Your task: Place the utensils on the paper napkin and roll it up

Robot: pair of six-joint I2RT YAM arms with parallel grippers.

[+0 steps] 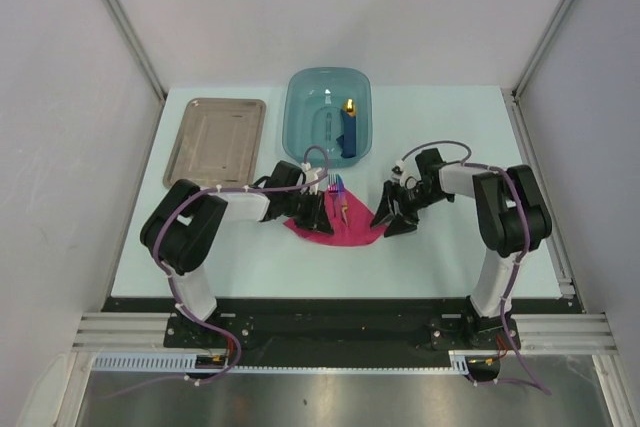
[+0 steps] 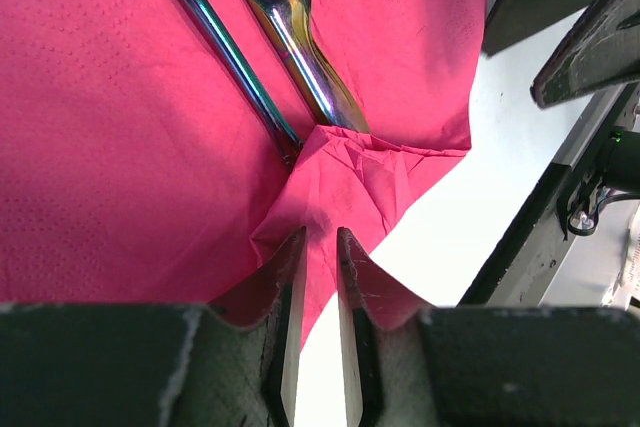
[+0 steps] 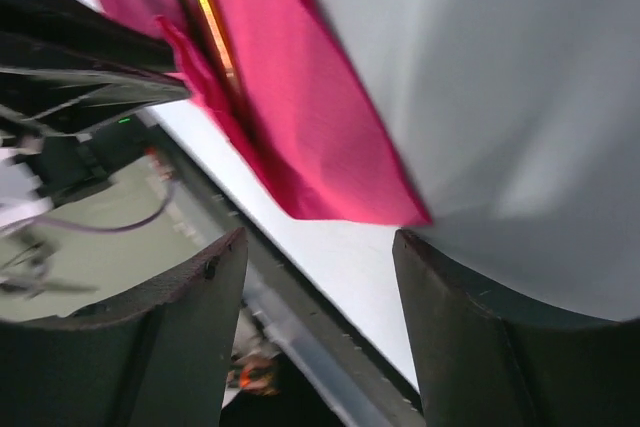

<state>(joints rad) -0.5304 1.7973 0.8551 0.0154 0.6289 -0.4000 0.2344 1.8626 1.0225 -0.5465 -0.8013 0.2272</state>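
Grey-brown rectangular metal tray (image 1: 215, 139) lies apart, far left. The left gripper (image 2: 320, 237) is clenched on a folded corner of the magenta paper napkin (image 2: 120, 147), which carries the iridescent-handled metal utensils (image 2: 285, 22). Rolling seems begun; next, carry that fold across. A teal plastic tub (image 1: 298, 122) sits behind. The right gripper (image 3: 320, 242), jaws spread, crowds the napkin's right edge.

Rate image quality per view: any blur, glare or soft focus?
Top external: sharp, evenly lit, only faint shadows. Left wrist: napkin texture crisp, bright glare streaks on the utensils. Right wrist: blurred throughout, napkin edges smeared.
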